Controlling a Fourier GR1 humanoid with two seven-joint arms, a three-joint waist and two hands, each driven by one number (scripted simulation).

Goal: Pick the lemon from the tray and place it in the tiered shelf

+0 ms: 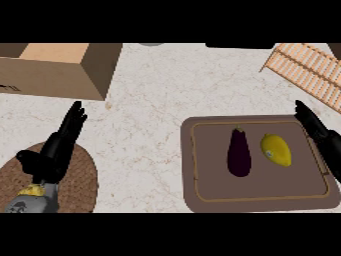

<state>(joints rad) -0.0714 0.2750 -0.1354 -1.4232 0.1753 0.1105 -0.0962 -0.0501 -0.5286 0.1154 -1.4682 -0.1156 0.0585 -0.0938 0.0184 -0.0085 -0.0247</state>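
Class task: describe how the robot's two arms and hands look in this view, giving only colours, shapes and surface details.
Both hands are black, with long, slim, segmented fingers. The left hand joins a grey forearm at a wrist showing a yellowish patch; the right hand shows only glossy black segments, its forearm cut off by the view's edge. No cables are visible.

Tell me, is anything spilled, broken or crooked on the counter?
Nothing stands out. The yellow lemon and dark purple eggplant lie side by side, apart, on the brown rectangular tray. The open cardboard box and slatted wooden shelf look intact, and no spill shows.
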